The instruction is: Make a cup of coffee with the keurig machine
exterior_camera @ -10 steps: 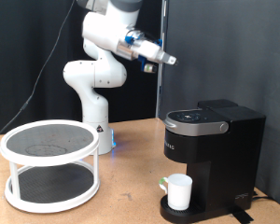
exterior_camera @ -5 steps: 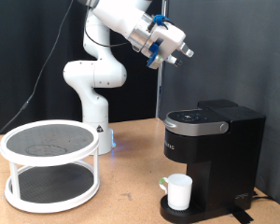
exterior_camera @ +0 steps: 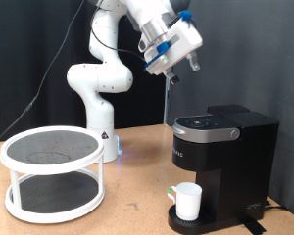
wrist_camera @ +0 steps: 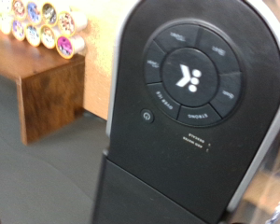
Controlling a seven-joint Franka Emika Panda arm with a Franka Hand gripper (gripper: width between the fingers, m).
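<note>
Black and boxy, the keurig machine (exterior_camera: pixel 223 157) stands on the wooden desk (exterior_camera: pixel 137 196) with its rounded lid down. The white cup (exterior_camera: pixel 189 201) sits upright on the machine's round drip base, directly under the brew head. The hand (exterior_camera: pixel 182 67) hangs in the air well above the machine, over its lid end, and nothing shows between its fingers; they are wide apart. The wrist view looks straight down onto the keurig machine (wrist_camera: pixel 191 103), showing its ring of buttons around a white logo. Beside the machine in that view, a wooden box (wrist_camera: pixel 49 79) carries a row of coffee pods (wrist_camera: pixel 42 26). Well away from the machine, on the exterior view's left, a white two-tier round rack (exterior_camera: pixel 53 171) rests on the desk.
</note>
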